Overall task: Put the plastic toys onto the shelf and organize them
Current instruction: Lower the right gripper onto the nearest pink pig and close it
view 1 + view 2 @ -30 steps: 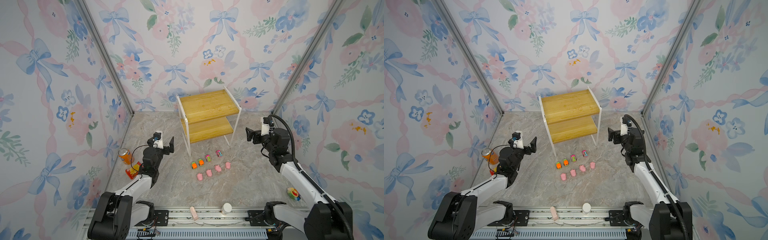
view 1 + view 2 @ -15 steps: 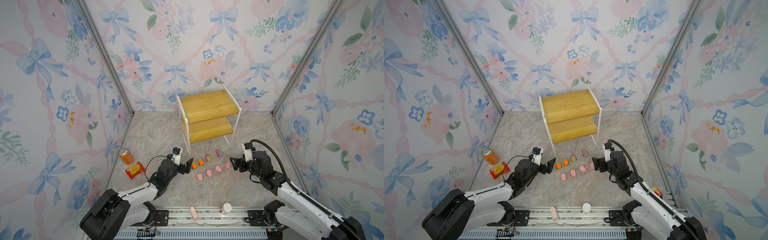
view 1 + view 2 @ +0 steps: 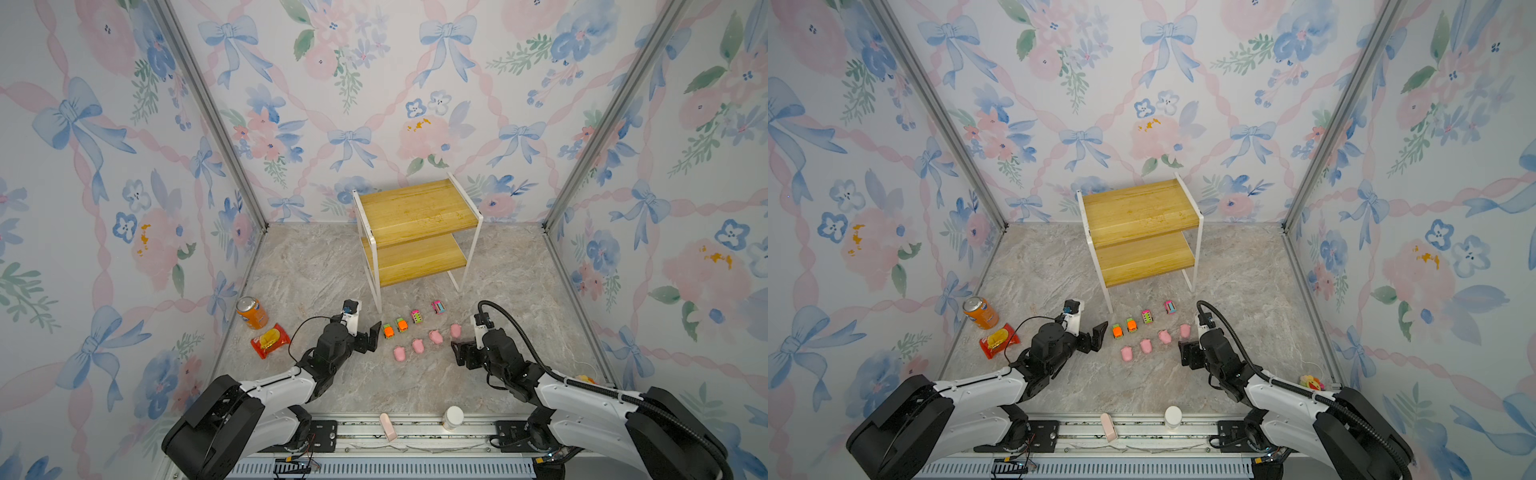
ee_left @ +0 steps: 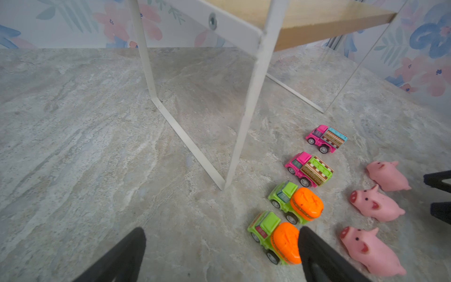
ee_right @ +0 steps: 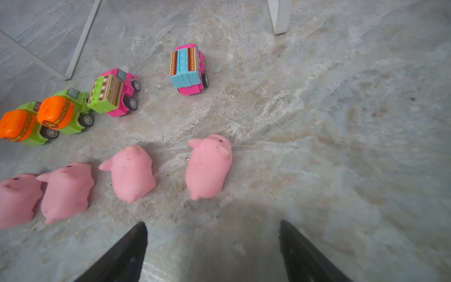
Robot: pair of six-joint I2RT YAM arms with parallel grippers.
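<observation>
The shelf [image 3: 415, 216] [image 3: 1138, 216] stands at the back with both wooden boards bare. In front of it on the floor lies a row of cars: two orange-and-green [image 3: 388, 331] [image 4: 275, 240] and two pink [image 3: 416, 316] [image 5: 188, 68]. Nearer me lies a row of several pink pigs [image 3: 418, 345] [image 5: 208, 166]. My left gripper [image 3: 371, 338] [image 4: 220, 232] is open and low, just left of the end orange-and-green car. One fingertip [image 4: 307, 241] is beside that car's drum. My right gripper [image 3: 458, 353] [image 5: 212, 224] is open, just short of the rightmost pig [image 3: 456, 330], holding nothing.
An orange can [image 3: 251, 312] and a red snack bag [image 3: 270, 340] lie by the left wall. A flower-shaped toy [image 3: 1310, 381] sits near the right wall behind my right arm. A white bottle [image 3: 453, 417] and a pink piece [image 3: 388, 426] rest on the front rail.
Both arms have come down and inward from beside the shelf to the two ends of the toy rows. Both grippers stay open; no toy has moved.
</observation>
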